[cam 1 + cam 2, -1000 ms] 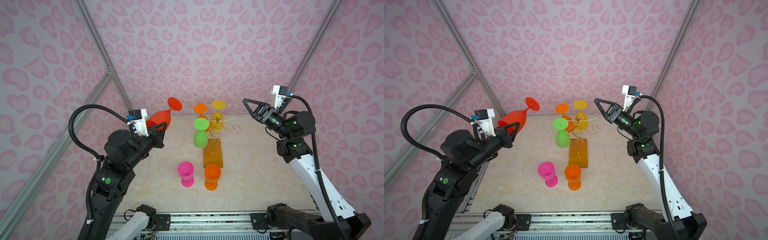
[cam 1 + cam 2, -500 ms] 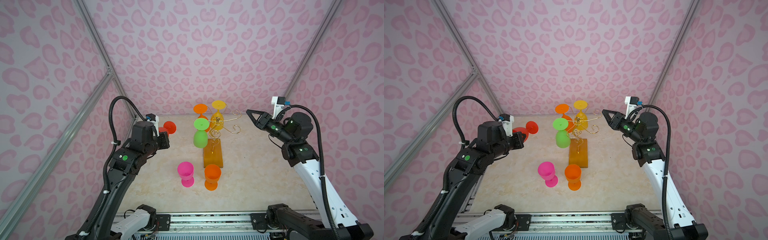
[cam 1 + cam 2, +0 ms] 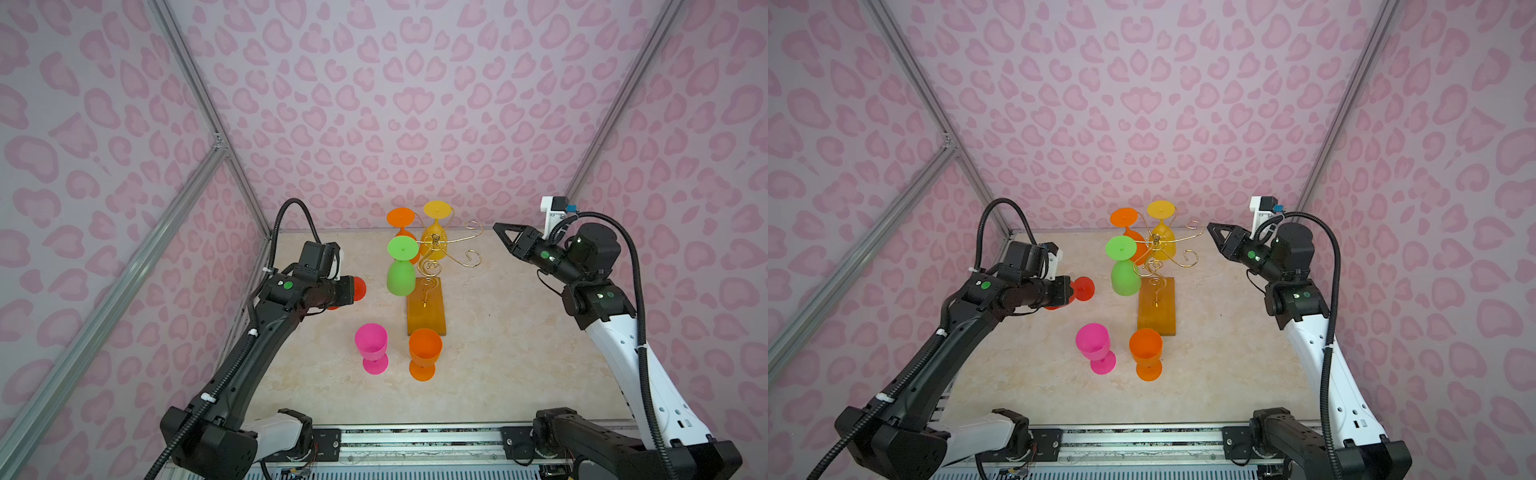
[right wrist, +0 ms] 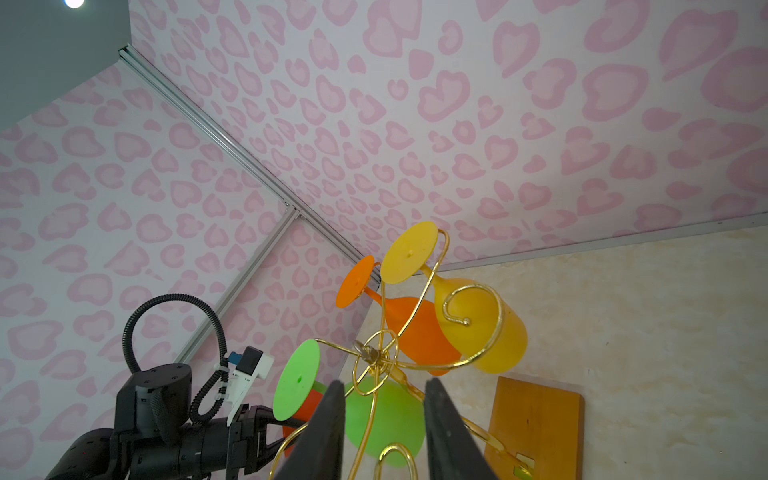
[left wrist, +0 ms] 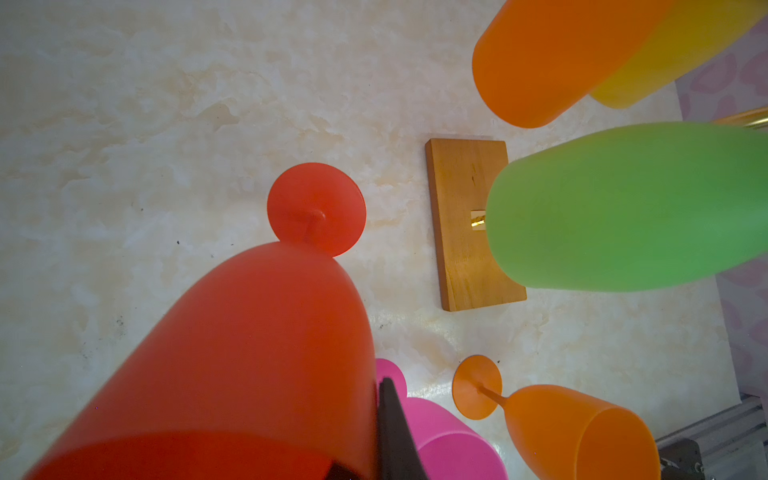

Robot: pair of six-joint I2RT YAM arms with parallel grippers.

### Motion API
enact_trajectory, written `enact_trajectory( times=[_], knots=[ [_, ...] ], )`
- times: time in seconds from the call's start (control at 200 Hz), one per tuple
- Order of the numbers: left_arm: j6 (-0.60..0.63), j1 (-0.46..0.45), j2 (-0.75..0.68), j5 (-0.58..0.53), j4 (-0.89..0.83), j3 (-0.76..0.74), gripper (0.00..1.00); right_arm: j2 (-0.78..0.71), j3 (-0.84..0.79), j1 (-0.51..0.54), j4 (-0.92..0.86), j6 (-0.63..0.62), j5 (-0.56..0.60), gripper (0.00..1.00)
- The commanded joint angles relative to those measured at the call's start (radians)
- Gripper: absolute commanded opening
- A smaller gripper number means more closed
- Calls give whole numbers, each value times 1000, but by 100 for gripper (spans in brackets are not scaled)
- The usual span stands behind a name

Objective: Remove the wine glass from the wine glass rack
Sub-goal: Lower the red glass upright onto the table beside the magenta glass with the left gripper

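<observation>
Gripping the red plastic wine glass (image 5: 270, 353) by its bowl, our left gripper (image 3: 344, 291) holds it clear of the gold wire rack (image 3: 426, 309); our right gripper (image 3: 500, 230) hovers part-open, empty.

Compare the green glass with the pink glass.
The green glass hangs upside down from the rack, foot up; the pink glass stands upright on the table, mouth up. The green glass sits farther back, the pink glass nearer the front edge. Both are matte stemmed glasses of like shape.
</observation>
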Motion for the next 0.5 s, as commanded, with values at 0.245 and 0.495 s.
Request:
enact_trajectory(
  times=[0.245, 0.495],
  knots=[
    [51, -32, 50, 9, -81, -12, 2, 19, 2, -10, 3, -2, -16, 33],
    [62, -78, 81, -23, -123, -9, 2, 36, 1, -10, -3, -3, -22, 33]
  ],
)
